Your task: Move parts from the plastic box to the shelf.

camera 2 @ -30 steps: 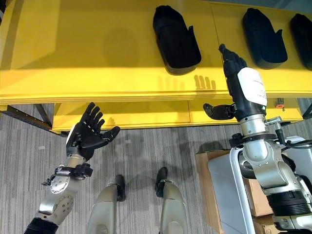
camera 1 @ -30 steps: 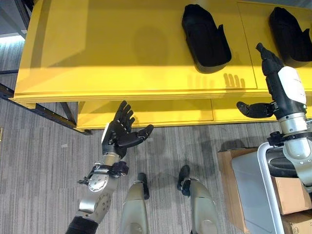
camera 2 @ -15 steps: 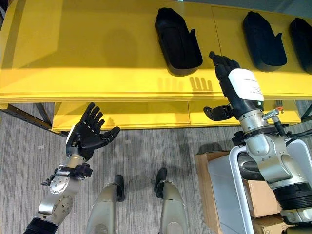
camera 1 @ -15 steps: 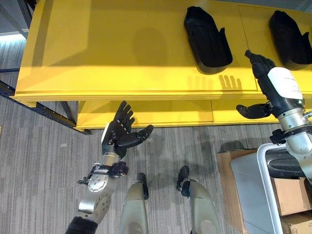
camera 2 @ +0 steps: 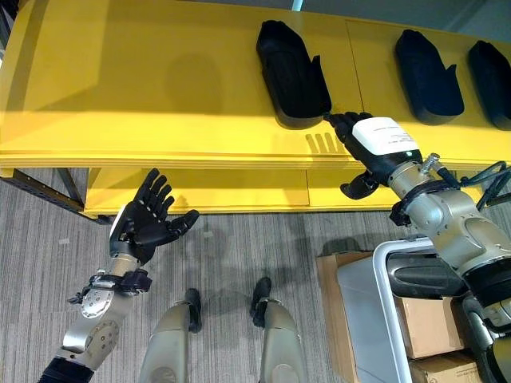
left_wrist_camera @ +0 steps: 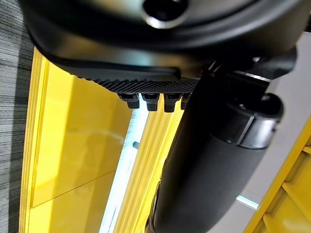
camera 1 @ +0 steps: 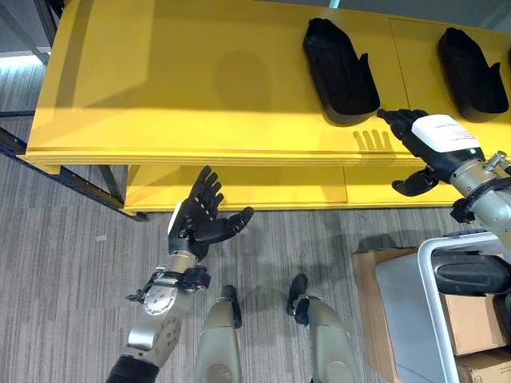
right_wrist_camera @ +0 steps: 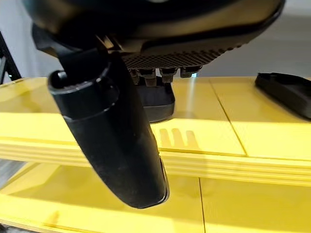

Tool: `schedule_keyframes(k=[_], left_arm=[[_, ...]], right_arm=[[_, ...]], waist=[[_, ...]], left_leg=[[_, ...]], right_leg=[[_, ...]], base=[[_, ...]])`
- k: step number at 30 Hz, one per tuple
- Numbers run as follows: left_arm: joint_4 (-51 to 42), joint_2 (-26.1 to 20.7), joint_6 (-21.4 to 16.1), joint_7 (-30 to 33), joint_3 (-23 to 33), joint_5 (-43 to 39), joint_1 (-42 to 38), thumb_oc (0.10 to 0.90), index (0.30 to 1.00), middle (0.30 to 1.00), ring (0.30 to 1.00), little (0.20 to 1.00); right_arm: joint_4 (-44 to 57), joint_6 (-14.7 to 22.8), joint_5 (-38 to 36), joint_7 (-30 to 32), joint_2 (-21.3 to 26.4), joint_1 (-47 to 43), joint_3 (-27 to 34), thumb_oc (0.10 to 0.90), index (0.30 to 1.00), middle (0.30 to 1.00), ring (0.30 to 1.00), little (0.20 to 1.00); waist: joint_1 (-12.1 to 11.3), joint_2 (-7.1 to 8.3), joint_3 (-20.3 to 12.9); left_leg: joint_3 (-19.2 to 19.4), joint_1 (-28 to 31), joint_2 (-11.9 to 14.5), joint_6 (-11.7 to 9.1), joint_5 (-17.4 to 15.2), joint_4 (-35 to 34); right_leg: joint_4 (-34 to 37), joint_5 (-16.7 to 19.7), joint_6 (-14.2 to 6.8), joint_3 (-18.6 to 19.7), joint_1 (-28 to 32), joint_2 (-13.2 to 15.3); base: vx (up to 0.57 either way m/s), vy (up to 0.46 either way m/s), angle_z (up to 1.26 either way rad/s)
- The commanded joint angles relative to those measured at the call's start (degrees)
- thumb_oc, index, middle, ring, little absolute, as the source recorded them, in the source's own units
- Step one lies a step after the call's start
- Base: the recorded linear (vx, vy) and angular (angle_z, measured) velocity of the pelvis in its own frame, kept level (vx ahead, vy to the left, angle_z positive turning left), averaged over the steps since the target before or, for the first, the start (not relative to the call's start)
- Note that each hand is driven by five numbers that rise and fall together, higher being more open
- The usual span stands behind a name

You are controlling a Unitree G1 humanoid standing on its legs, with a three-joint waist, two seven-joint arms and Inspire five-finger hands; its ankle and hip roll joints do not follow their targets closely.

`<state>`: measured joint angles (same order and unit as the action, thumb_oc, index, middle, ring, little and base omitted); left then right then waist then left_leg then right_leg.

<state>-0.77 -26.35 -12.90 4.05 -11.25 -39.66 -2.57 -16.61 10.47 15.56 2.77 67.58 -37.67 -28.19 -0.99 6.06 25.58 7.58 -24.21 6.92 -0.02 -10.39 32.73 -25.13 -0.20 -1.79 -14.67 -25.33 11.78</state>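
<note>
Three black moulded parts lie on top of the yellow shelf [camera 1: 200, 88]: one [camera 1: 339, 68] in the middle, a second [camera 1: 471, 68] to its right and a third [camera 2: 489, 72] at the far right. My right hand [camera 1: 427, 132] is open and empty, its straight fingers reaching over the shelf's front edge just right of the middle part [right_wrist_camera: 158, 102]. My left hand [camera 1: 200, 219] hangs open and empty, palm facing inward, in front of the lower shelf board. The grey plastic box [camera 1: 403, 307] stands at the lower right.
Cardboard boxes [camera 1: 475, 319] sit inside and beside the plastic box, which has a white rim. A dark rack leg [camera 1: 72, 187] runs under the shelf's left end. Grey carpet [camera 1: 64, 279] lies before the shelf.
My right hand has turned its fingers more to the left and has swung left over the shelf's front edge, nearer the middle part. The left hand has stayed put.
</note>
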Motion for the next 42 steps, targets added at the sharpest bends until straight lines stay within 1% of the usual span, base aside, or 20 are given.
schedule_keyframes(k=[1,7,13,18,26,42], left_arm=[[-7.3,-2.9,-5.2,-2.7,-0.9,1.1,1.0,0.900,1.000,1.000,1.000,1.000],[-7.4,-2.8,-5.0,-2.7,-0.9,0.9,1.2,0.900,1.000,1.000,1.000,1.000],[-7.1,-2.8,-5.1,-2.5,-0.8,1.1,1.0,0.900,1.000,1.000,1.000,1.000],[-7.2,-2.8,-5.2,-2.3,-0.7,0.9,0.8,0.900,1.000,1.000,1.000,1.000],[-7.3,-2.8,-5.3,-2.5,-0.9,0.5,0.9,0.900,1.000,1.000,1.000,1.000],[-7.4,-2.9,-5.5,-2.5,-1.2,0.1,0.4,0.900,1.000,1.000,1.000,1.000]], right_arm=[[-0.3,0.4,-1.9,1.8,1.2,-7.5,0.1,0.900,1.000,1.000,1.000,1.000],[-2.8,0.0,-2.2,1.7,-0.1,-12.1,-3.5,0.900,1.000,1.000,1.000,1.000],[-3.1,-0.4,-1.7,2.3,-1.8,-12.8,-3.2,0.900,1.000,1.000,1.000,1.000],[-4.5,-0.7,-1.5,2.2,-3.3,-15.1,-5.1,0.900,1.000,1.000,1.000,1.000],[-7.1,-0.9,-2.9,2.6,-4.9,-17.3,-6.1,0.900,1.000,1.000,1.000,1.000],[-11.1,-1.2,-3.9,2.1,-7.6,-18.9,-8.3,0.900,1.000,1.000,1.000,1.000]], waist=[[-1.3,1.07,-4.8],[-1.7,0.77,-4.5],[-2.0,0.41,-4.2],[-2.5,0.23,-4.1],[-2.7,-0.01,-3.9],[-3.2,-0.41,-3.2]], left_leg=[[-8.0,-0.3,2.9,-3.7,3.9,-5.0],[-8.0,-0.5,2.9,-3.7,4.0,-5.0],[-8.3,-0.8,2.7,-3.5,4.0,-4.9],[-8.3,-1.1,2.6,-3.4,4.0,-4.9],[-8.4,-1.3,2.4,-3.4,4.1,-5.0],[-8.6,-2.2,2.2,-3.2,4.1,-4.5]], right_leg=[[-4.0,-6.5,-3.5,2.7,5.6,1.6],[-4.2,-6.6,-3.5,2.6,5.4,1.6],[-4.4,-6.7,-3.4,2.2,5.4,1.8],[-4.5,-6.6,-3.5,2.2,5.0,1.8],[-4.6,-6.6,-3.4,2.1,4.8,1.8],[-5.3,-6.5,-3.2,1.9,4.2,2.0]], base=[[0.00,0.000,0.00],[0.00,0.000,0.00],[0.00,0.000,0.00],[0.00,0.000,0.00],[0.00,0.000,0.00],[0.00,0.000,0.00]])
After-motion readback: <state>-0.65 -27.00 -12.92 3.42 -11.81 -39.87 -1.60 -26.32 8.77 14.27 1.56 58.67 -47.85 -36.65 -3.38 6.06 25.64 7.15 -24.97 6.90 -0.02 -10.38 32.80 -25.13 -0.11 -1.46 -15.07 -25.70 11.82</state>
